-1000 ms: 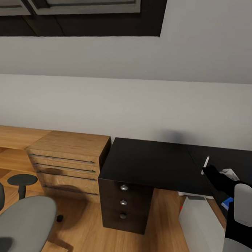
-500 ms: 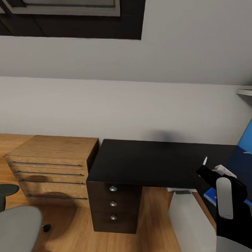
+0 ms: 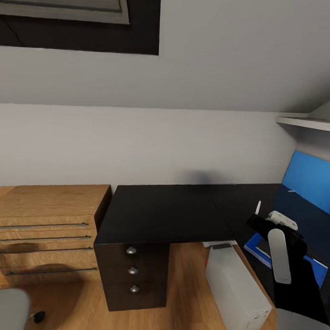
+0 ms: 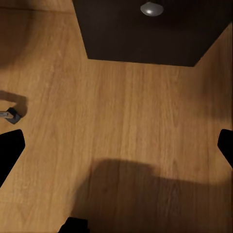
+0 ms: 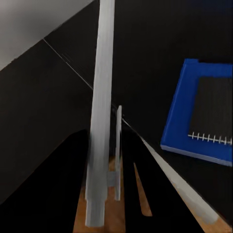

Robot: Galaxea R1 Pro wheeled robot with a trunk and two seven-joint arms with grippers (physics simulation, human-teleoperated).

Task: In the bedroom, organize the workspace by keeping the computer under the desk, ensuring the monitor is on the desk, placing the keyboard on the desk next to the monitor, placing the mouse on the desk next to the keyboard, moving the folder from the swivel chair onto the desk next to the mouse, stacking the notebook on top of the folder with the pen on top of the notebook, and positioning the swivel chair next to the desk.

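Nearest to us, our right gripper (image 3: 259, 220) is clamped on the pen (image 5: 101, 121), whose long axis stands upright out of the gripper (its tip pokes up in the head view). Our left gripper (image 4: 116, 141) is spread apart over bare floor in front of the drawer unit (image 3: 132, 271), well away from the work, so the right arm is the one placed for the job.

Just beyond the pen, on the right wing of the bench (image 3: 168, 210), lies the blue folder (image 5: 180, 116) with the notebook (image 5: 213, 109) already on it: the pen must go forward and down onto that black cover. The computer (image 3: 236, 293) sits under the bench. We read no writing anywhere.
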